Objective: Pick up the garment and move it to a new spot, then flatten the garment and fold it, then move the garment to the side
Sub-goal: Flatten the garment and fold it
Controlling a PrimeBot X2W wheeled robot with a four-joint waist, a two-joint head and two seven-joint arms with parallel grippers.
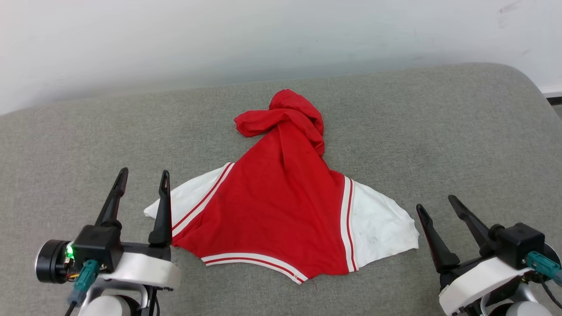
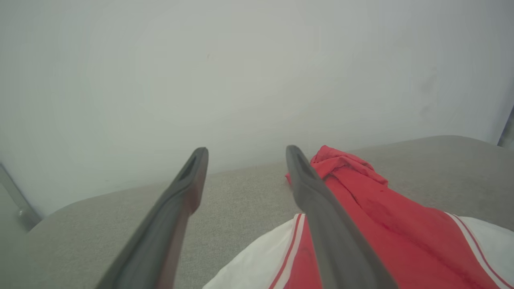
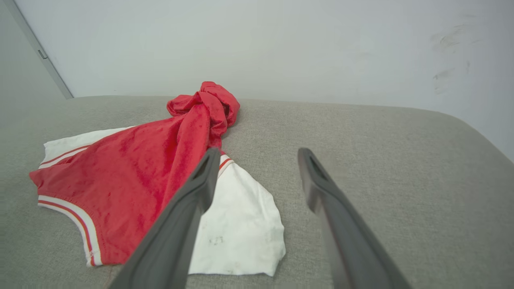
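We see the garment (image 1: 281, 210) lying on the grey fabric-covered table (image 1: 461, 131), about midway between the two arms and a little beyond them. Its near part is spread out flat. The red body fans wide, with a white sleeve (image 1: 193, 197) on the robot's left and another white sleeve (image 1: 382, 228) on its right, each edged with red and white stripes. A striped band (image 1: 254, 261) runs along the near edge. Toward the far side the red cloth narrows and twists into a bunched knot (image 1: 294, 114) close to the pale wall (image 1: 219, 39).

We find the left claw (image 1: 145, 172) at the lower left with its two dark fingers apart and nothing between them. Its inner finger (image 1: 163, 210) stands over the tip of the left sleeve, but it does not touch the cloth. In the left wrist view the left claw (image 2: 246, 149) has table and part of the left sleeve showing between its fingers, with the garment (image 2: 381, 224) passing behind one finger.

The right claw (image 1: 435, 202) sits at the lower right, fingers likewise spread and empty, just beside the right sleeve's edge. In the right wrist view the right claw (image 3: 259, 150) frames table and part of the right sleeve, with the rest of the garment (image 3: 140, 168) off to one side.
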